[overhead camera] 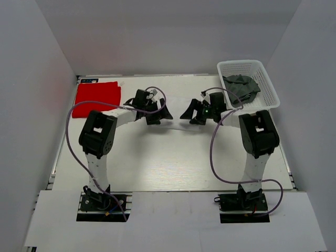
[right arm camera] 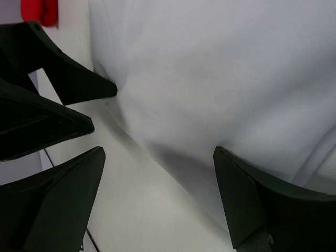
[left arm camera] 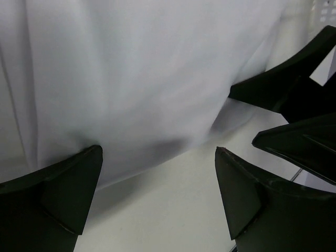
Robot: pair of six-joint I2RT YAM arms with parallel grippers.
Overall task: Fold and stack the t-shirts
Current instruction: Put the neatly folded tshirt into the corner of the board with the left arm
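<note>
The white t-shirt (left arm camera: 136, 73) lies on the white table and fills the upper part of both wrist views (right arm camera: 226, 68); in the top view it hardly stands out from the table. My left gripper (overhead camera: 157, 114) (left arm camera: 158, 152) is open over the shirt's edge, one finger at the cloth and the other over bare table. My right gripper (overhead camera: 197, 114) (right arm camera: 159, 152) is open the same way, facing the left one a short gap apart. The red t-shirt (overhead camera: 96, 98) lies folded flat at the far left, and a corner of it shows in the right wrist view (right arm camera: 38, 11).
A white mesh basket (overhead camera: 262, 71) stands at the far right with a dark grey cloth (overhead camera: 241, 86) in it. Each gripper's black fingers show in the other's wrist view (left arm camera: 294, 94) (right arm camera: 47, 105). White walls enclose the table on three sides.
</note>
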